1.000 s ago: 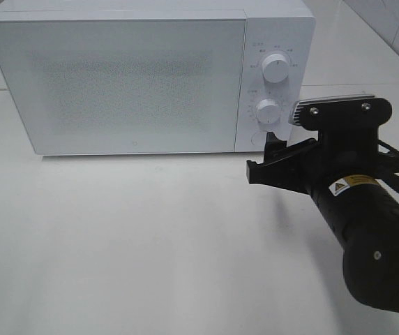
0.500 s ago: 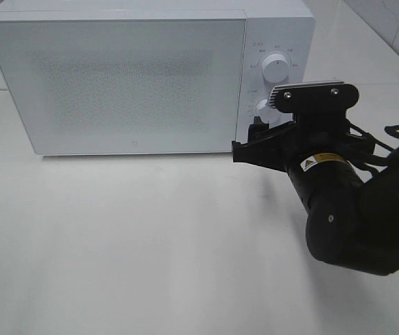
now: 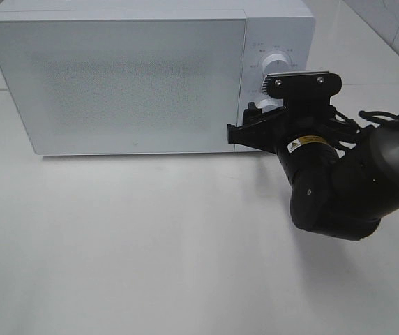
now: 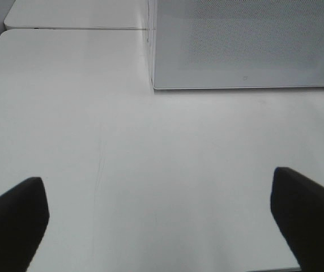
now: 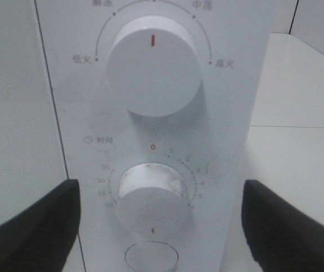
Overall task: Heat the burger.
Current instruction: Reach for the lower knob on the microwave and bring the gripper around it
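Exterior high; right gripper (image 3: pixel 243 123) seemingly nearer timer knob (image 5: pixel 153 192)

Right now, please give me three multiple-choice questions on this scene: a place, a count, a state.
1. Where is the right gripper? A. at the control panel of the microwave B. above the microwave C. behind the microwave
2. How many turning knobs has the panel? A. one B. two C. four
3. The microwave door is: A. wide open B. removed C. shut
Key: 1 A, its fingers frame the lower knob; 2 B, upper knob and lower knob; 3 C, it sits flush.
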Motion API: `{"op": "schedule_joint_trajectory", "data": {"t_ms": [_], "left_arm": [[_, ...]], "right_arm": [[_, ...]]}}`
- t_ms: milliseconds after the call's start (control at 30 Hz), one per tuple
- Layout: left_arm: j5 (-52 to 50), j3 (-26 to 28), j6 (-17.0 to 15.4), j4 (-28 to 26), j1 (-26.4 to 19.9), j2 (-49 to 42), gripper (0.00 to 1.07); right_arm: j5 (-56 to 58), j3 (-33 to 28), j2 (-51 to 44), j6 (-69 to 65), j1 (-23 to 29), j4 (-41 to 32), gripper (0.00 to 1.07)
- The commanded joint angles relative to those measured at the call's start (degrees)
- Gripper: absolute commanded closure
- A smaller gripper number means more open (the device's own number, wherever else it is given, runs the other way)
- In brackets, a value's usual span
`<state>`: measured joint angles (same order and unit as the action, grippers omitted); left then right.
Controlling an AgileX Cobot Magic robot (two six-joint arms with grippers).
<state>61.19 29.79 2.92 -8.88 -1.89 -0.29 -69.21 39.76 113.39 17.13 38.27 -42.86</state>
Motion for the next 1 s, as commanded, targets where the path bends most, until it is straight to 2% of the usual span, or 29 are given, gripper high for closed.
{"op": "schedule_joint_trajectory", "data": {"t_ms": [33, 267, 800, 1000], "left_arm": [[-0.23, -0.29, 0.0, 0.06, -0.23, -1.03, 0.07], [-0.23, -0.29, 0.0, 0.06, -0.23, -1.03, 0.07], [-0.23, -0.29, 0.0, 0.11, -0.23, -1.03, 0.07], [-0.23, -0.29, 0.0, 0.11, -0.23, -1.03, 0.07]], "right_arm": [[-2.18, 1.26, 0.92, -1.55, -0.29, 1.49, 0.31], [-1.2, 4.58, 4.76, -1.78, -1.66, 2.29, 0.31], [-1.09, 6.47, 5.9, -2.35, -4.13, 5.33, 0.31], [-1.03, 6.53, 5.9, -2.35, -4.13, 6.07, 0.37]]}}
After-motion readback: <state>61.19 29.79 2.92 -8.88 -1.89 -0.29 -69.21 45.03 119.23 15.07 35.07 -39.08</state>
